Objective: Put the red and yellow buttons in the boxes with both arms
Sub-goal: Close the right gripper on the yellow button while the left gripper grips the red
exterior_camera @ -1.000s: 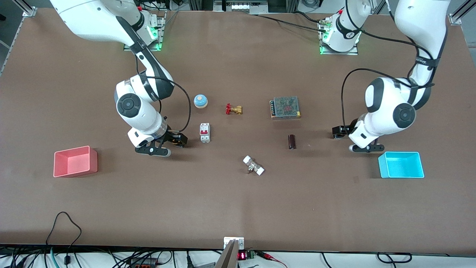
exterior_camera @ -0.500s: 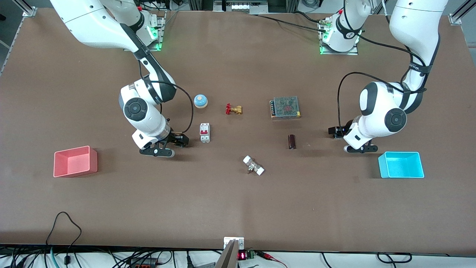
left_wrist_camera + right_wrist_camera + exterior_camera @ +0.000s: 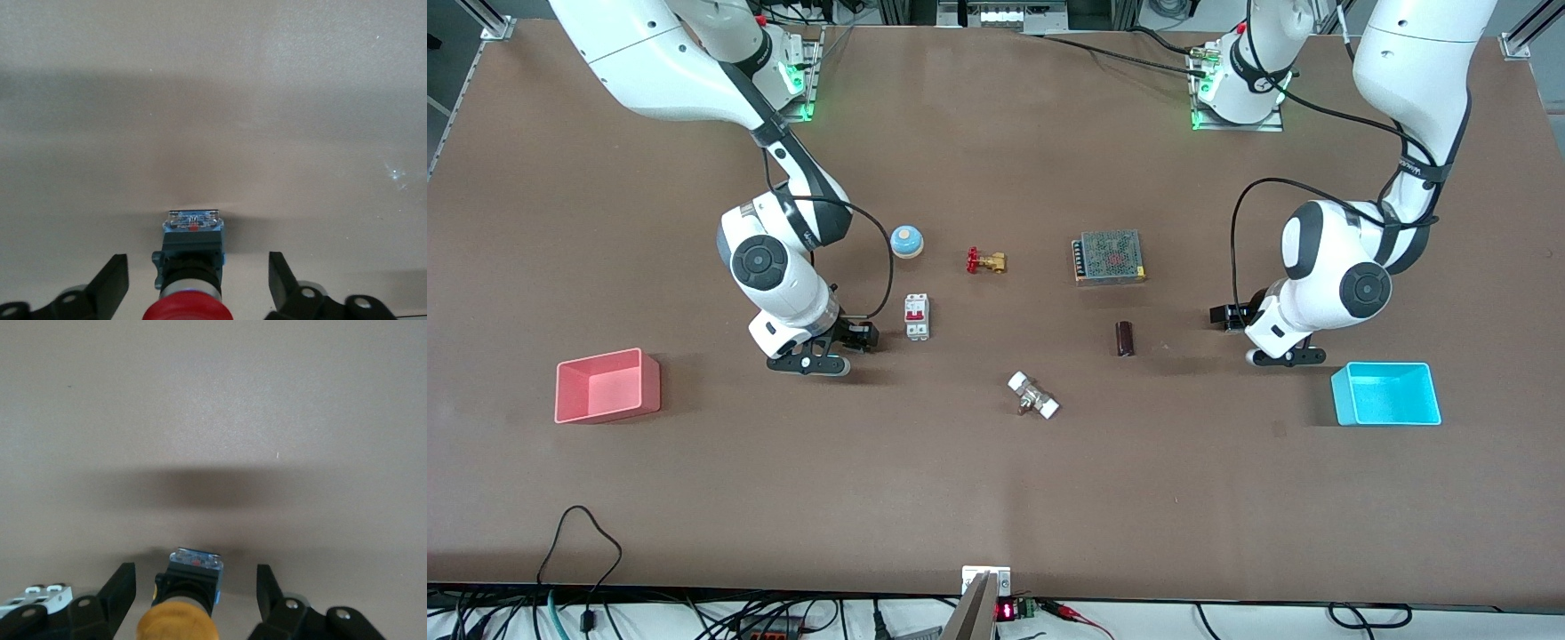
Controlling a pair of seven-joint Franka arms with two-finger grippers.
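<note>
In the left wrist view the red button (image 3: 191,308) sits on the table between the spread fingers of my left gripper (image 3: 197,267), which do not touch it. In the right wrist view the yellow button (image 3: 177,623) sits the same way inside my open right gripper (image 3: 195,577). In the front view both buttons are hidden under the hands. My left gripper (image 3: 1282,356) is low beside the cyan box (image 3: 1386,394). My right gripper (image 3: 809,363) is low between the pink-red box (image 3: 607,385) and a circuit breaker.
Around the table's middle lie a white-and-red circuit breaker (image 3: 916,316), a blue dome bell (image 3: 906,241), a brass valve with a red handle (image 3: 985,261), a mesh-covered power supply (image 3: 1109,256), a dark cylinder (image 3: 1125,339) and a white fitting (image 3: 1033,396).
Both hands have come down a little toward the table, with hardly any sideways shift.
</note>
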